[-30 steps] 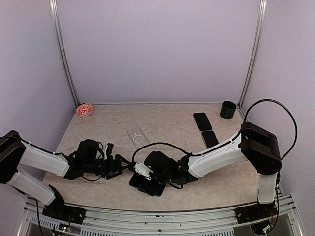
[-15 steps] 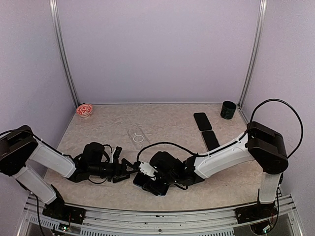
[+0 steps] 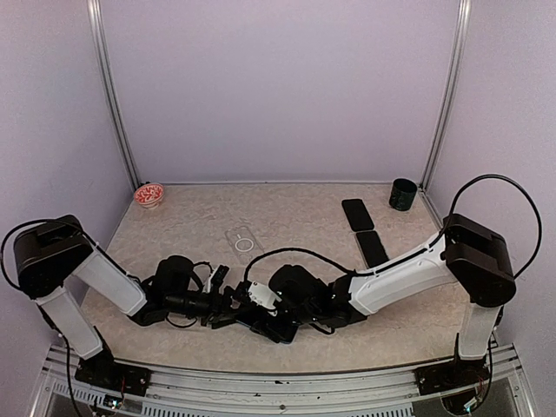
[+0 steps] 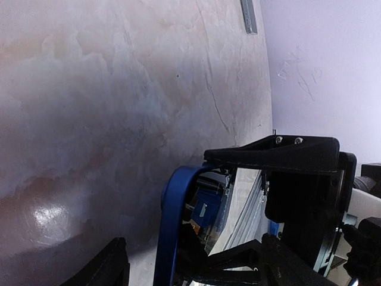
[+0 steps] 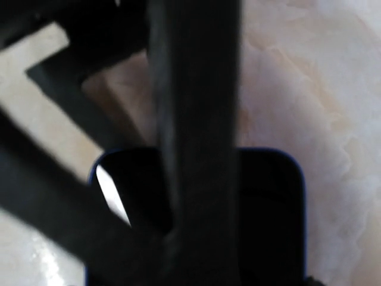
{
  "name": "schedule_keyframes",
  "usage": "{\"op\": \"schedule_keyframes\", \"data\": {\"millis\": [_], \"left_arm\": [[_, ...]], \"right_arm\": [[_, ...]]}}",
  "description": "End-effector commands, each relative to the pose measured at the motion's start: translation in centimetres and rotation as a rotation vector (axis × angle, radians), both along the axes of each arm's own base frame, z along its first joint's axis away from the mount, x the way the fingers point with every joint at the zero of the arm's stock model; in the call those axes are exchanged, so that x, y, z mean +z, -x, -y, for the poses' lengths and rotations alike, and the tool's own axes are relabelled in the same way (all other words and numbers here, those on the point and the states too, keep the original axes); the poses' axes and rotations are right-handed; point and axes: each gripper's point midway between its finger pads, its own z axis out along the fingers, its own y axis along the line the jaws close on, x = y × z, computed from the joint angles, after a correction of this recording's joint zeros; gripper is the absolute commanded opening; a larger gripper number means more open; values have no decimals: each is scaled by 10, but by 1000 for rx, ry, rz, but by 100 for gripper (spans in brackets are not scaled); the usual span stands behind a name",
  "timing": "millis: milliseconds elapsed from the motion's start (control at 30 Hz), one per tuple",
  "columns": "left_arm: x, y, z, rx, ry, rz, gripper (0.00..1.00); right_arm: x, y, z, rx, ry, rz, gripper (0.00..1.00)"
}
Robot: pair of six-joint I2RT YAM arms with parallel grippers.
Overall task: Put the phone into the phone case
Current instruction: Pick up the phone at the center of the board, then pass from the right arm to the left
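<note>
The blue phone is lying at the surface's [image 3: 304,217] near edge; left claw [image 3: 228,300] is gaping wide at its left end, right claw [image 3: 254,311] straddling it, grip unclear.

White arm links [image 3: 395,278], black joints [image 3: 473,256], black cables [image 3: 287,254]

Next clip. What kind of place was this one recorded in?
Probably a lab test booth for robot manipulation. Plain lilac walls close in three sides, aluminium frame posts stand at the back corners, and the left arm and right arm sit on a metal rail at the marble-patterned tabletop.
</note>
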Motion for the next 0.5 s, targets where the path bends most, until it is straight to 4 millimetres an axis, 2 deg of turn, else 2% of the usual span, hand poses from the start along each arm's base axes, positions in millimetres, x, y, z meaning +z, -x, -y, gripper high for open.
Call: {"op": "schedule_keyframes", "data": {"millis": [0, 100, 367, 467], "left_arm": [[2, 8, 10, -43, 48, -30, 67], [6, 9, 13, -54, 76, -35, 53], [11, 9, 18, -67, 113, -34, 28], [12, 9, 18, -68, 119, -35, 23]], "right_arm": [[27, 0, -8, 6, -76, 42, 70], [26, 0, -7, 4, -75, 44, 70], [26, 3, -5, 9, -80, 42, 70], [27, 3, -5, 9, -83, 44, 70]]}}
